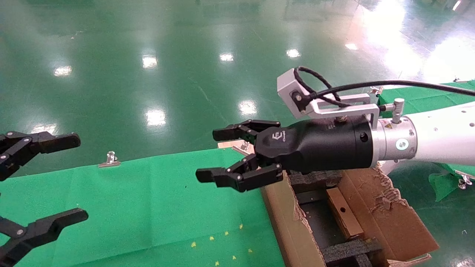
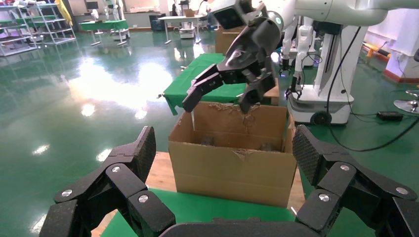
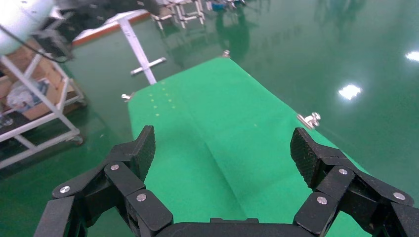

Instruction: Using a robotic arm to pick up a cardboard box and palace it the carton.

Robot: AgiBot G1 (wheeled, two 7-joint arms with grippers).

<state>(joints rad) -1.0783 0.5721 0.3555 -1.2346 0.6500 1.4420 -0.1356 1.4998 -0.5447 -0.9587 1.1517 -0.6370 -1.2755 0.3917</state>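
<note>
Glossy green workshop flooring mirrors the ceiling lights behind a tabletop (image 1: 148, 200) draped in green cloth, where the robotic arm (image 1: 426, 144) reaches across from the robot's right. Its right pincer (image 1: 217, 155) hangs released and empty above the cloth, just past the near wall of the carton (image 1: 285, 222), fingers spread wide. The cardboard box (image 1: 343, 213) already lies inside that carton, a slim brown block with a round hole, resting between black foam inserts (image 1: 349, 250) and apart from the pincer. By the look of it, the placing step is done or nearly so. The left pincer (image 1: 41, 181) sits parked at the far left edge of the head view, likewise spread open and holding nothing; its wrist camera looks across at the carton's outer wall and the right pincer above it.

Risks from here appear modest: the open fingers could snag one of the carton's ragged torn flaps (image 1: 386, 200) if the arm swings low over it, dragging the carton along the cloth, and the box may sit crooked on the foam.

Counted in view: one carton, one small box, two pincers, and two metal clips (image 1: 108, 160) on the cloth's far edge by the head camera, a third beside the right arm.
</note>
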